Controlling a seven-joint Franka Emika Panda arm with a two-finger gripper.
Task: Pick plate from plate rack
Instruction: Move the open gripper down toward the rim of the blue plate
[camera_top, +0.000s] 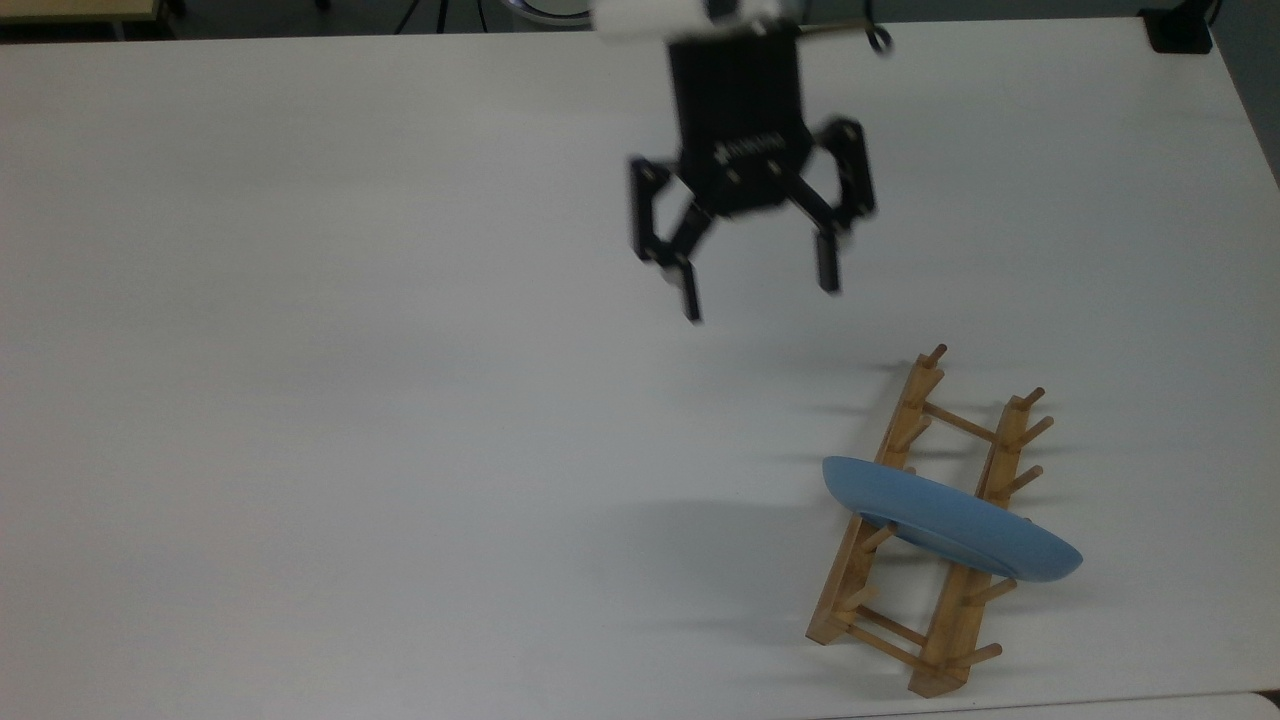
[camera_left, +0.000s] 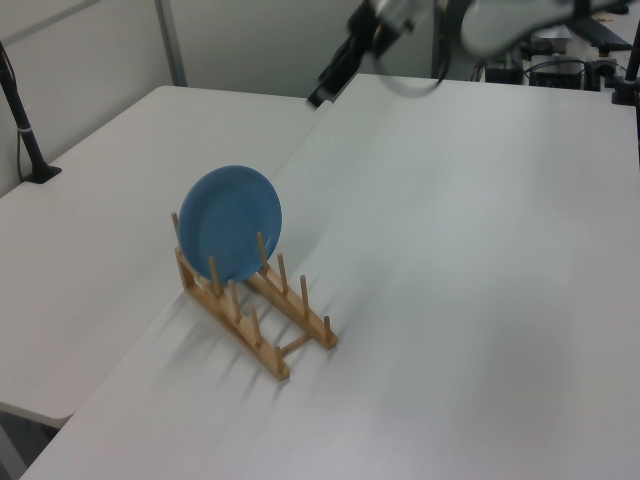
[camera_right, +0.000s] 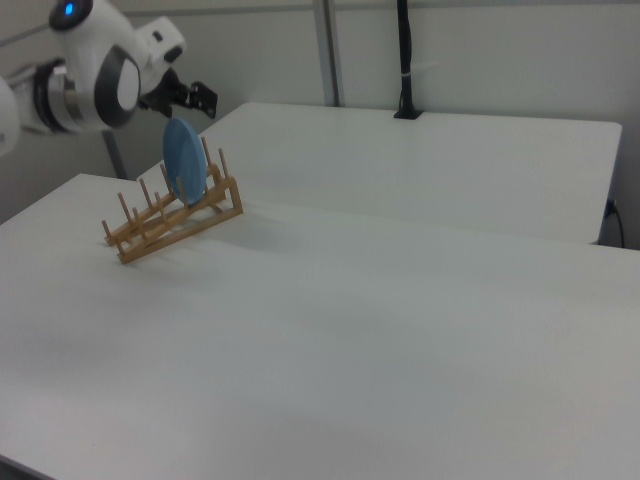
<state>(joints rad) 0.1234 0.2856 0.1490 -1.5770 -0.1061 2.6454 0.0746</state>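
Plate (camera_top: 950, 520) sits upright, propped between plate rack (camera_top: 925, 520) pegs; hand (camera_top: 755, 282) hovers above desk (camera_top: 300, 400), fingers spread, empty.

Hand (camera_top: 757, 281) motion-blurred; arm (camera_top: 690, 15) cut off at top edge.

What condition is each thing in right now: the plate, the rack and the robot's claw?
Plate: standing on edge in the rack, untouched.
Rack: flat on the table, its other slots unfilled.
Claw: open, holding nothing, in the air apart from the plate.
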